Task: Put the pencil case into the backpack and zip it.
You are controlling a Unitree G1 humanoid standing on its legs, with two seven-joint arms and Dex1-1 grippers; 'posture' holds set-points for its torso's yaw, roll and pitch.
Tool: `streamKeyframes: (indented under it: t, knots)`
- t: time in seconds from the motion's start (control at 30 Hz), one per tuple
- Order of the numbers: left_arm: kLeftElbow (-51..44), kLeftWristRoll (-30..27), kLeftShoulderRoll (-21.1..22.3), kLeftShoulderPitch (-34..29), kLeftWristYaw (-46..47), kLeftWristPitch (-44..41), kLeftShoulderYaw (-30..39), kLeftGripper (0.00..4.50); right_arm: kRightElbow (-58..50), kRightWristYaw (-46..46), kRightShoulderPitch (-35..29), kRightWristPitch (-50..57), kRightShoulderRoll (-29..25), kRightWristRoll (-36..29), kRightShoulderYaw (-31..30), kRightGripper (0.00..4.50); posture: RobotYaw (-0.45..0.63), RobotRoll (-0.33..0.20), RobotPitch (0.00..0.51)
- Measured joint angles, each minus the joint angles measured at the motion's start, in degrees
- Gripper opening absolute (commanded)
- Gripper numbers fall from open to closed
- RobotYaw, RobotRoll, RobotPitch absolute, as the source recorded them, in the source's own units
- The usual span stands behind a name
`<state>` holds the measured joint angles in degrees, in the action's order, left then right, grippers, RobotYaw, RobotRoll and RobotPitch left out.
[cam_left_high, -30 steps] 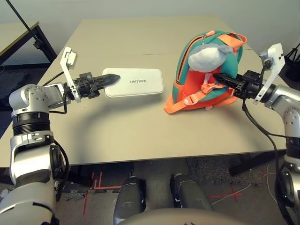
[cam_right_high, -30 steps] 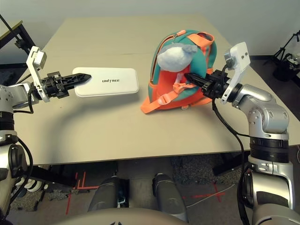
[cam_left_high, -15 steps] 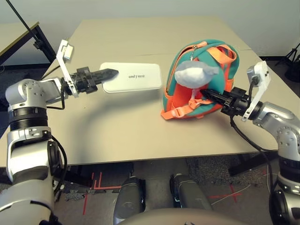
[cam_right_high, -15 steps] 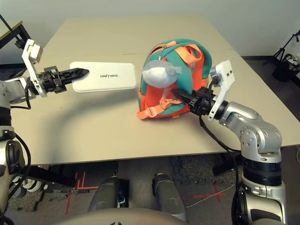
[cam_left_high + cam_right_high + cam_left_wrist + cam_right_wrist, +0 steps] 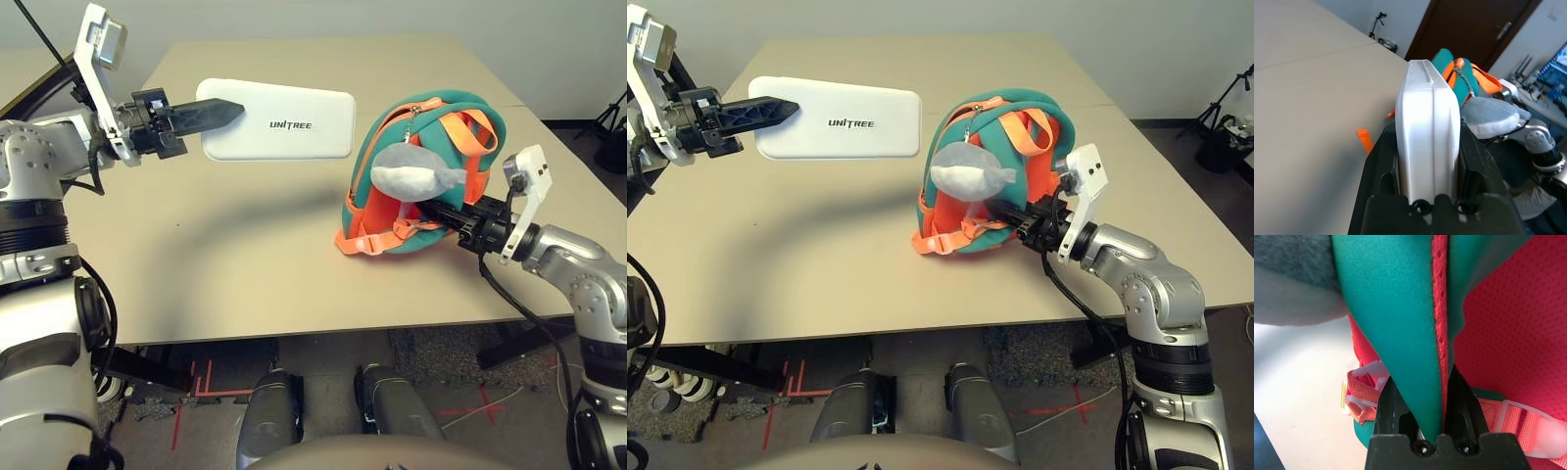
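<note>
While left gripper [image 5: 220,112] clamps smooth white pencil case [image 5: 284,122] | right gripper [image 5: 1420,396] pinches backpack [image 5: 431,127] teal fabric

A beige table [image 5: 245,255] stands before a pale wall [image 5: 323,18], with red tape marks [image 5: 201,377] on the floor beneath.

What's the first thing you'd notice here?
A white pencil case marked UNITREE, held up off the table by the left hand. Then the bright teal and orange backpack with its grey whale charm, standing to the right, its fabric pinched by the right hand.
</note>
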<state>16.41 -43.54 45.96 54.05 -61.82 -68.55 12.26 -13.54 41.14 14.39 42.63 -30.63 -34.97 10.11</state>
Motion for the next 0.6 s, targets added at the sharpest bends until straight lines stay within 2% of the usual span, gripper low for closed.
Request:
streamKeyframes:
  t: [0.3,0.6]
  knots:
    - [-2.3,0.1,0.3,1.2,-3.0,1.8,-2.4,1.34,0.2,0.0,-0.1,-0.6,-0.3,0.0,-0.4,0.43,-0.10,0.000,0.039]
    - [-2.2,4.7,1.1,2.7,-7.1,7.6,-10.2,1.34,0.2,0.0,0.0,-0.7,-0.2,-0.1,-0.4,0.43,-0.10,0.000,0.036]
